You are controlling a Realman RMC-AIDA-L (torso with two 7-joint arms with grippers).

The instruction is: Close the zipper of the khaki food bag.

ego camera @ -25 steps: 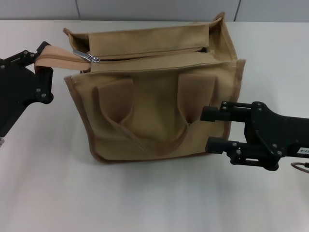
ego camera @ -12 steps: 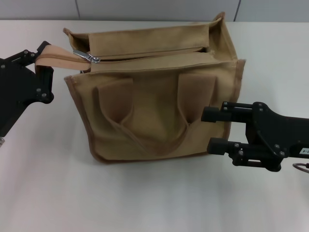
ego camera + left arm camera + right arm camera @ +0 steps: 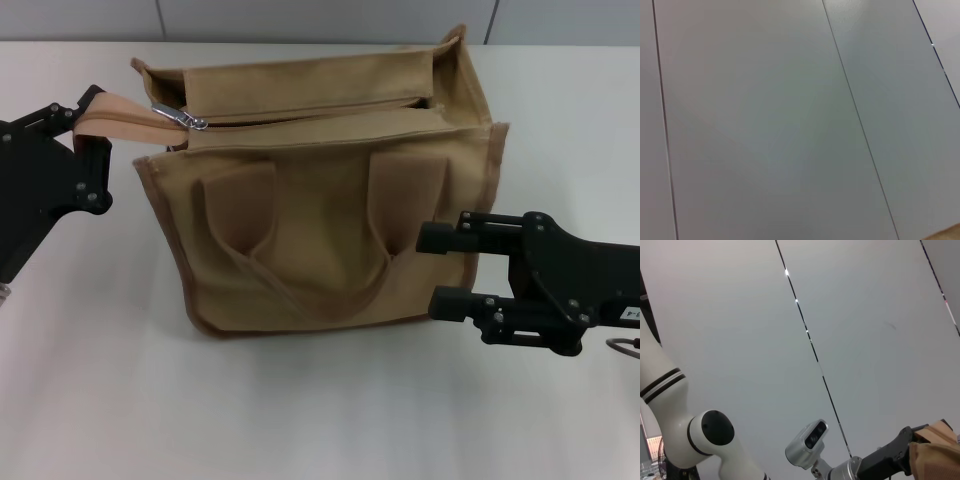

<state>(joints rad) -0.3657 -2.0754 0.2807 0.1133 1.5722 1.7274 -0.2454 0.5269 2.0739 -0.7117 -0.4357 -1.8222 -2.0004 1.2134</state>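
Left gripper [image 3: 88, 122] closed on the peach-tan fabric tail [image 3: 118, 118] at the zipper's [image 3: 300, 112] end, near the worktop's [image 3: 300, 400] left edge, holding it stretched outward from the bag. Right gripper [image 3: 432, 268] spread, two black fingers [image 3: 445, 238] pointing at the bag's right front corner, upper one touching or just short of the canvas, lower one level with the bottom trim; sits toward the right edge. Largest on the white worktop: khaki food bag [image 3: 320, 220], upright, centred and toward the far edge, darker brown trim along its edges, two looped handles [image 3: 300, 240] hanging flat against the front panel. Along the top panel, zipper line running left to right, gaping as a dark slit over most of its length toward the right end. Smallest: silver pull tab [image 3: 192, 120], lying at the bag's left end, just beside the fabric tail. Grey wall panels only from the left wrist camera; from the right wrist camera, wall panels, a white arm and, at the corner, a patch of tan fabric [image 3: 940, 455] in a dark gripper.
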